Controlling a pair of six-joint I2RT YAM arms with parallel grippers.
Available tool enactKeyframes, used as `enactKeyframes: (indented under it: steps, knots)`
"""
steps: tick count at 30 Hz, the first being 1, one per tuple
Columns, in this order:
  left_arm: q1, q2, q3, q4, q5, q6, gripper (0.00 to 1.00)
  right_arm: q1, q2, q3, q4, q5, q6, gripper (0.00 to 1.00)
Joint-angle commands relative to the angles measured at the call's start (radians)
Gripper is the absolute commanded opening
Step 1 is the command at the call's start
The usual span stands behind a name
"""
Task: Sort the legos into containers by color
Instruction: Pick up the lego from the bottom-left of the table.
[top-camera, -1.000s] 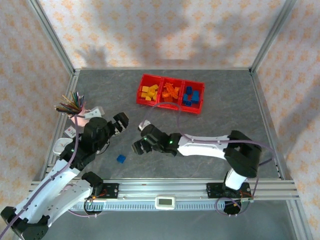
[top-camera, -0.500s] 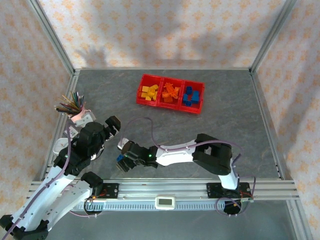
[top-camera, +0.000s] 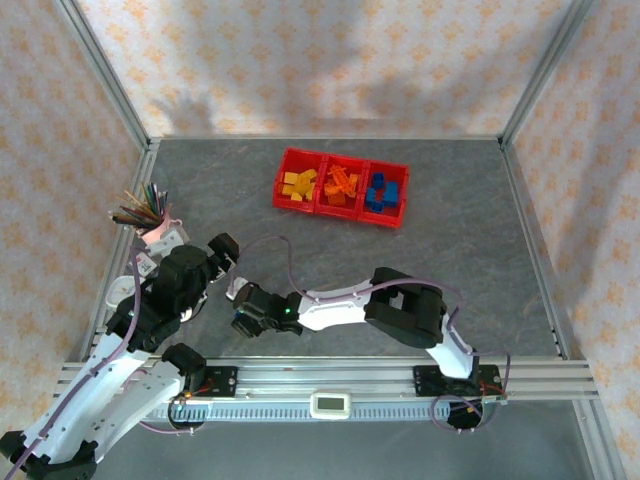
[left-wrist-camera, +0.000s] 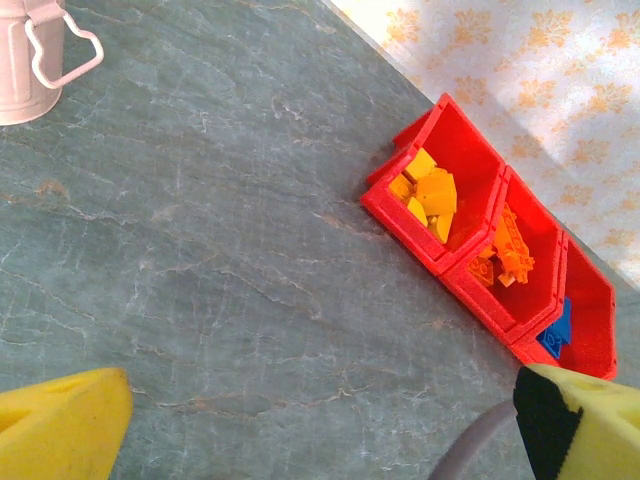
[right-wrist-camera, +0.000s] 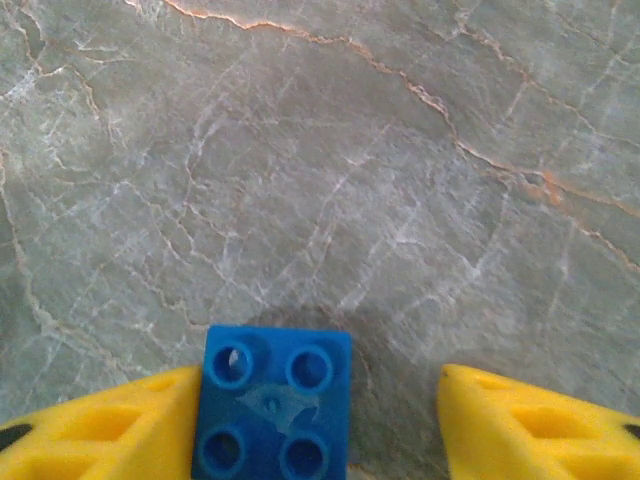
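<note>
A blue four-stud lego (right-wrist-camera: 275, 405) lies on the grey table between the yellow fingers of my right gripper (right-wrist-camera: 320, 420). The left finger (right-wrist-camera: 110, 430) touches it and the right finger (right-wrist-camera: 530, 420) stands apart from it, so the jaws are open around it. From above, that gripper (top-camera: 243, 318) sits low at the table's near left. My left gripper (top-camera: 222, 250) hangs wide open over bare table (left-wrist-camera: 250, 300). At the back, the red containers (top-camera: 285, 160) hold yellow legos (top-camera: 297, 184), orange legos (top-camera: 340, 184) and blue legos (top-camera: 382, 192), one colour per bin.
A pink pencil cup (left-wrist-camera: 25, 50) with coloured pencils (top-camera: 140, 208) stands at the left edge, close to the left arm. A purple cable (left-wrist-camera: 470, 450) loops over the table by the right arm. Metal frame rails bound the table on all sides.
My right arm swung left and down to the blue lego near the front edge, and its jaws narrowed around it. The left gripper drew back slightly toward the left.
</note>
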Motion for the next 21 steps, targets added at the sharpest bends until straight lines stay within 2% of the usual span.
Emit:
enactKeyframes:
  steps: [1,11,17,21]
  knots:
    - [0.012,-0.006,0.003,-0.028,-0.023,-0.006,0.99,0.002,0.036,0.026,-0.017,0.045,0.003,0.54]
    - [0.016,-0.010,0.001,-0.014,-0.007,0.008,0.99,0.002,-0.017,0.036,-0.043,0.077,0.033,0.27]
    - [0.016,-0.006,0.022,0.000,0.018,0.033,0.99,-0.016,-0.126,0.004,-0.084,0.110,0.104,0.23]
    - [0.018,0.011,0.028,0.050,0.066,0.062,0.99,-0.068,-0.228,-0.048,-0.116,0.118,0.180,0.22]
